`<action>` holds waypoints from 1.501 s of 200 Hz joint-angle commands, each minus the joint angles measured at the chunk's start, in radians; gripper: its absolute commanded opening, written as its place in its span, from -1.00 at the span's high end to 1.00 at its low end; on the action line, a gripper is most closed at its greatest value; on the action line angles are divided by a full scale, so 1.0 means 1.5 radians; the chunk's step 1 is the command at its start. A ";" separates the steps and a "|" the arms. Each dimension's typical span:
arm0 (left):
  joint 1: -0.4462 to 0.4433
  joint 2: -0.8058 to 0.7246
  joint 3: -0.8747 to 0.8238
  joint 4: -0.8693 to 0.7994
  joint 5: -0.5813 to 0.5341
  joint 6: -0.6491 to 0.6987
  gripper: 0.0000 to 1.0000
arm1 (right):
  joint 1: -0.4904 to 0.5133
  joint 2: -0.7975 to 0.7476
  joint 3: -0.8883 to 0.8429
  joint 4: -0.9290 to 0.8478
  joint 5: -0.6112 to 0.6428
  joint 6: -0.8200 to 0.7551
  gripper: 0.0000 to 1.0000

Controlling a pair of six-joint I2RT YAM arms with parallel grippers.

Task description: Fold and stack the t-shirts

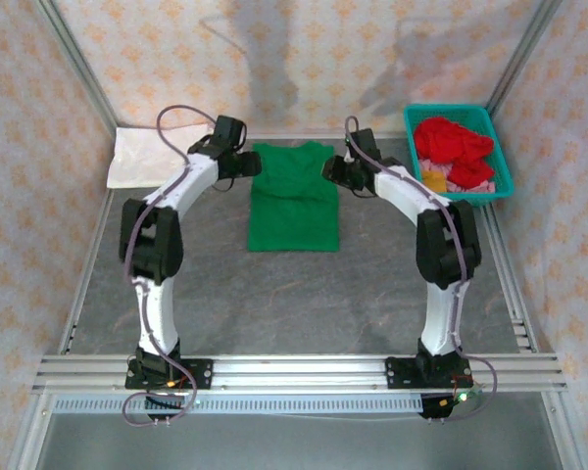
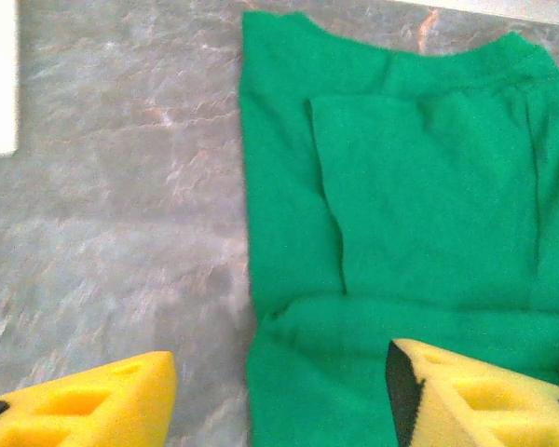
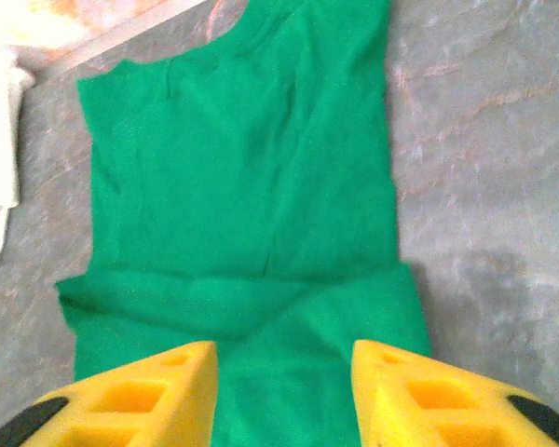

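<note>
Red t-shirt [image 1: 454, 142], outline unclear in basket [image 1: 503, 166]

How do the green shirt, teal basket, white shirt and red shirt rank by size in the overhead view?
1. green shirt and teal basket: too alike to separate
2. white shirt, partly behind an arm
3. red shirt

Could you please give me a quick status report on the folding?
Left gripper open, right gripper open, both at green t-shirt. Shirt creased across the middle, sleeves folded in. Nothing in the way.

Bare table [image 1: 294, 294] near side, teal basket [image 1: 447, 108] far right, white t-shirt [image 1: 142, 157] far left
</note>
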 commanded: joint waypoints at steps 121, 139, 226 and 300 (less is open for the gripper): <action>-0.062 0.144 0.001 0.149 0.050 0.018 0.33 | 0.044 0.089 -0.058 0.167 -0.052 0.051 0.69; -0.034 0.217 0.120 0.099 0.058 0.014 0.33 | 0.032 0.139 0.018 0.148 -0.053 0.052 0.68; -0.015 0.041 -0.045 0.154 0.056 -0.046 0.36 | 0.008 0.052 -0.043 0.169 -0.119 0.106 0.65; -0.074 -0.150 -0.480 0.413 0.152 -0.150 0.40 | 0.067 -0.077 -0.396 0.387 -0.174 0.225 0.67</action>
